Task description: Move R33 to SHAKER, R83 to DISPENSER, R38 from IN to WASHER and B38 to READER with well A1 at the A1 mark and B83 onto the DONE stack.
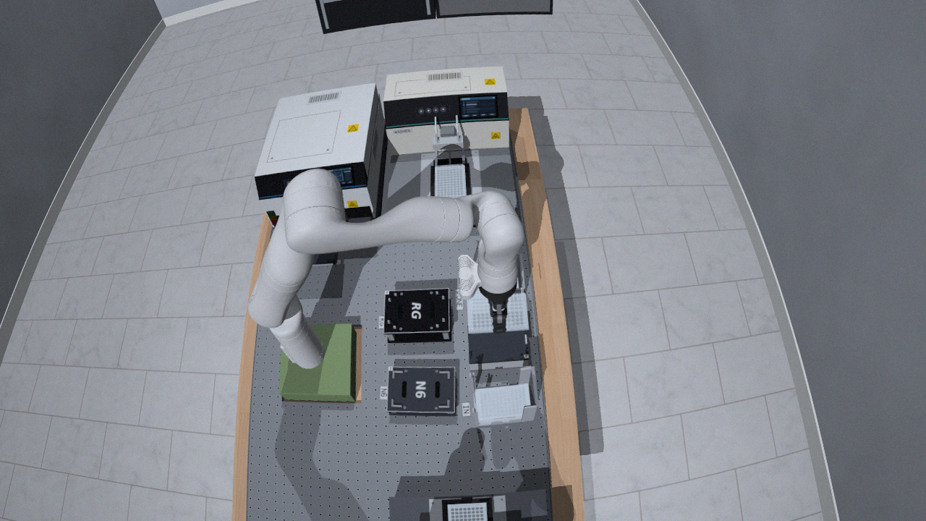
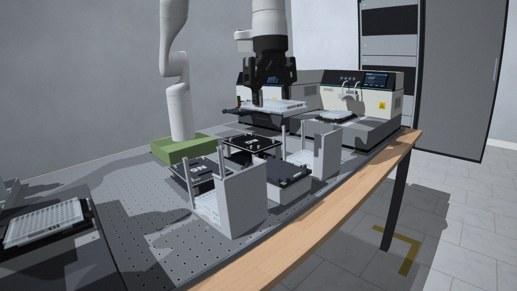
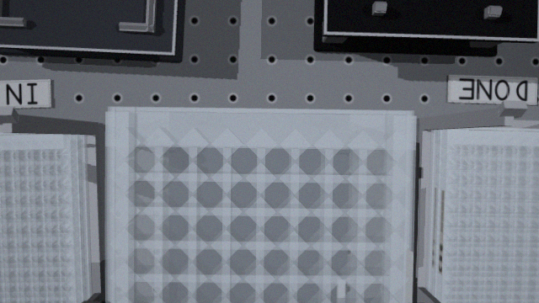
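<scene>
My gripper (image 2: 269, 97) is shut on a clear well plate, B38 (image 2: 273, 104), gripped across its width and held level, high above the deck. In the overhead view the plate (image 1: 497, 312) hangs over the dark SHAKER (image 2: 287, 177), whose top is bare. The wrist view shows the plate (image 3: 261, 202) between the IN stack (image 3: 42, 219) and the DONE stack (image 3: 480, 210). Plate R83 (image 2: 335, 114) sits on WASHER. Plate R33 (image 2: 41, 218) sits on DISPENSER at the near left.
The IN rack (image 2: 231, 202) and DONE rack (image 2: 318, 153) stand with tall walls and posts on either side of SHAKER. Nests RG (image 1: 416, 312) and N6 (image 1: 420, 390) lie left of them. The READER housing (image 1: 317, 145) stands at the back left and the arm's green base (image 1: 320, 369) at the left.
</scene>
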Motion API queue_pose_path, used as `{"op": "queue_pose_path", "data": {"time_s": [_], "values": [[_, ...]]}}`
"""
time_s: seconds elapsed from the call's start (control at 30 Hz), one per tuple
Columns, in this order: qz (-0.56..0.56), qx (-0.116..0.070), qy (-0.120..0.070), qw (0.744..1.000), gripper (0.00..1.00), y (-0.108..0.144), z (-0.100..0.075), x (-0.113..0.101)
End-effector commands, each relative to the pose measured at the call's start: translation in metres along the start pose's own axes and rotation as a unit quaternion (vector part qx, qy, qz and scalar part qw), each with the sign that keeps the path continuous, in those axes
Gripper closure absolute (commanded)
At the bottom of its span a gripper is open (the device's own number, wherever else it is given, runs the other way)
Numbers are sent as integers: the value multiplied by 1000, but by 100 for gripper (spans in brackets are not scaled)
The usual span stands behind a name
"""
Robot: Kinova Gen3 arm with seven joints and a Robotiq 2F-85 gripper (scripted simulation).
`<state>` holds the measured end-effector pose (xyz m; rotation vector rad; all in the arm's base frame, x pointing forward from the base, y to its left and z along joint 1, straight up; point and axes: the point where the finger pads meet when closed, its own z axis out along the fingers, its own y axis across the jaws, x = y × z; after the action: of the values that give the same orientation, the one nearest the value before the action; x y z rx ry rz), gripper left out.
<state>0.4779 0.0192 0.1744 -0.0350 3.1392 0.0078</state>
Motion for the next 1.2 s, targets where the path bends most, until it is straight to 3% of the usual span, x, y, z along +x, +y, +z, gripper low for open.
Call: {"op": "queue_pose_path", "data": {"time_s": [0.0,1.17], "values": [[-1,0,-2,1000,6,0,-2,-1],[-12,0,0,1000,6,3,-4,3]]}}
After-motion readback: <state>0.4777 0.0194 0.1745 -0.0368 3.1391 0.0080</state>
